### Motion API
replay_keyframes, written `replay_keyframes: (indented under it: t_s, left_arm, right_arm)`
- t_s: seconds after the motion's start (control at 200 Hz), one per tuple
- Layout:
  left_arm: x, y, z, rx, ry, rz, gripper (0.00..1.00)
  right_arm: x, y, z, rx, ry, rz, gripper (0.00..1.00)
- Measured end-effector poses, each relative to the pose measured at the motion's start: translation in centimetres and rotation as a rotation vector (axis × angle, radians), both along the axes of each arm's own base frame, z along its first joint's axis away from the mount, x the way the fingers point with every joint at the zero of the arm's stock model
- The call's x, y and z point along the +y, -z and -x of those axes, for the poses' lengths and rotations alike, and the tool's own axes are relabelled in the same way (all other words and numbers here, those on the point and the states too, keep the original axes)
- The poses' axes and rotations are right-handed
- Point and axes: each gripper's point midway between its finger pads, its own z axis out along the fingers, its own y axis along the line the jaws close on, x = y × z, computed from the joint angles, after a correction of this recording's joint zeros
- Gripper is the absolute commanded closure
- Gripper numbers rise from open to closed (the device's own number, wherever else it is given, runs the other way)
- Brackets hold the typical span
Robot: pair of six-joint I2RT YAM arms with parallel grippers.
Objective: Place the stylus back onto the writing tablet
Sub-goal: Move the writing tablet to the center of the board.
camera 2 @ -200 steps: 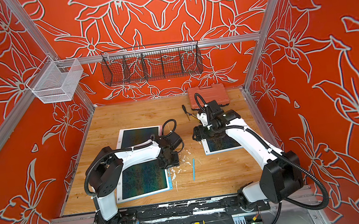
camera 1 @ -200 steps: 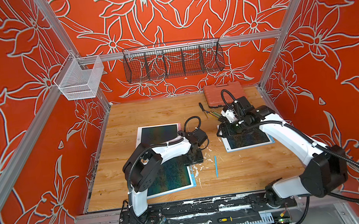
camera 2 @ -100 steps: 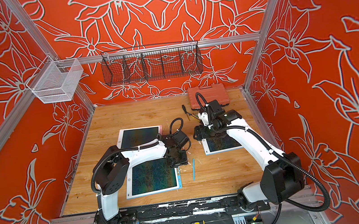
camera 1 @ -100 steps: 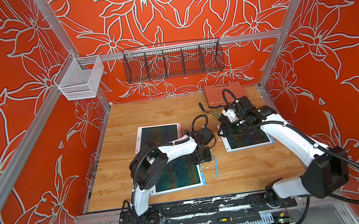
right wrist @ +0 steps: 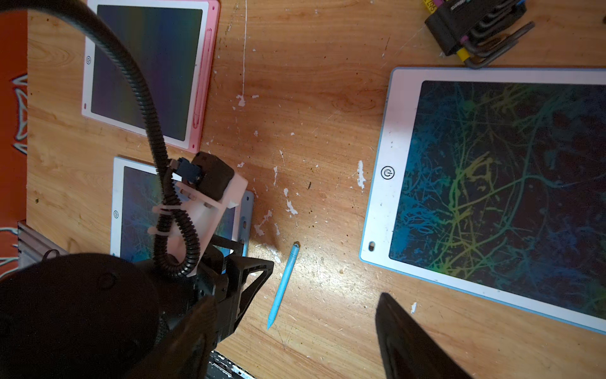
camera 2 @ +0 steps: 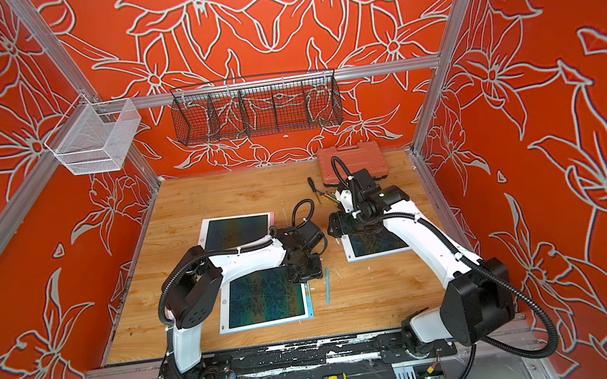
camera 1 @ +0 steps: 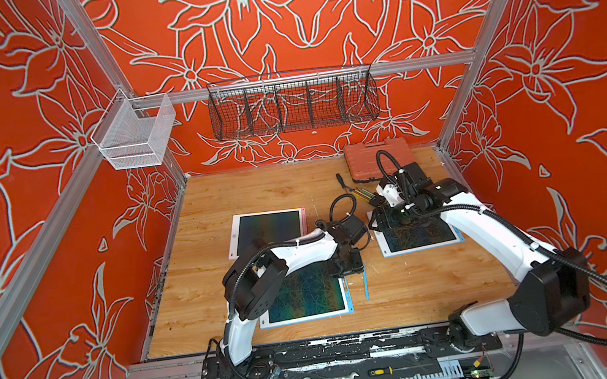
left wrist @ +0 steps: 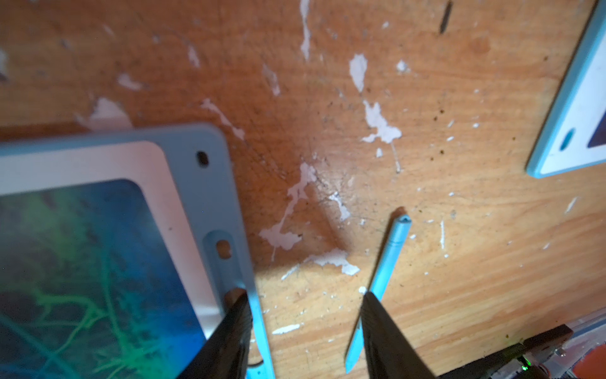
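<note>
- The stylus (camera 1: 366, 285) lay flat on the bare bench (camera 1: 254, 193), just beside the blue-framed writing tablet (camera 1: 308, 297) on the edge that carries the empty pen slot (left wrist: 226, 262), apart from it and nearly parallel to that edge.
- In both top views its long axis ran from 12 to 6 o'clock; in the right wrist view the pointed tip (right wrist: 270, 323) was the end toward the rig's front rail.
- Your left tool (left wrist: 303, 305) was the nearer one. It hung low over the tablet's slot-side corner with its jaws partly apart and nothing between them.
- In the left wrist view one finger (left wrist: 236, 315) sat over the tablet's frame at the slot; the other finger (left wrist: 373, 315) sat at the stylus, overlapping its shaft. Whether it touched the shaft, you could not tell.
- From the left tool in a top view (camera 2: 307, 273), the stylus (camera 2: 328, 287) lay at about 4 o'clock, very near.
- Your right tool (right wrist: 295, 334) stood wide open and empty, above the second blue tablet (camera 1: 419, 237), well apart from the stylus.
- Judgement: the pick belonged to the left tool, shifted sideways to straddle the shaft.
</note>
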Motion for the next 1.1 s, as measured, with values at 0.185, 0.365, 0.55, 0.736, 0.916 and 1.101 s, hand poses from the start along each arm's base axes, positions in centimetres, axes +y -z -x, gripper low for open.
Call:
replay_keyframes:
  t_s: [0.185, 0.365, 0.55, 0.736, 0.916, 1.101]
  left_arm:
    - [-0.1, -0.1, -0.1, -0.003, -0.002, 0.002, 0.42]
    - [0.1, -0.2, -0.2, -0.013, -0.004, -0.004, 0.41]
    - [0.8, -1.0, -0.3, -0.048, 0.01, -0.031, 0.4]
    - [1.7, -3.3, -0.8, -0.099, 0.011, -0.034, 0.38]
    - [4.6, -5.4, -1.4, -0.14, -0.036, -0.02, 0.3]
    - [12.3, -6.0, -1.8, -0.145, -0.199, -0.025, 0.19]
  right_arm:
    - [0.0, 0.0, 0.0, 0.0, 0.0, 0.0, 0.22]
    - [0.0, 0.0, 0.0, 0.0, 0.0, 0.0, 0.22]
    - [0.0, 0.0, 0.0, 0.0, 0.0, 0.0, 0.22]
    - [0.0, 0.0, 0.0, 0.0, 0.0, 0.0, 0.22]
    - [0.0, -0.2, 0.1, -0.005, 0.001, -0.002, 0.22]
    - [0.0, -0.3, 0.2, -0.008, 0.0, -0.005, 0.22]
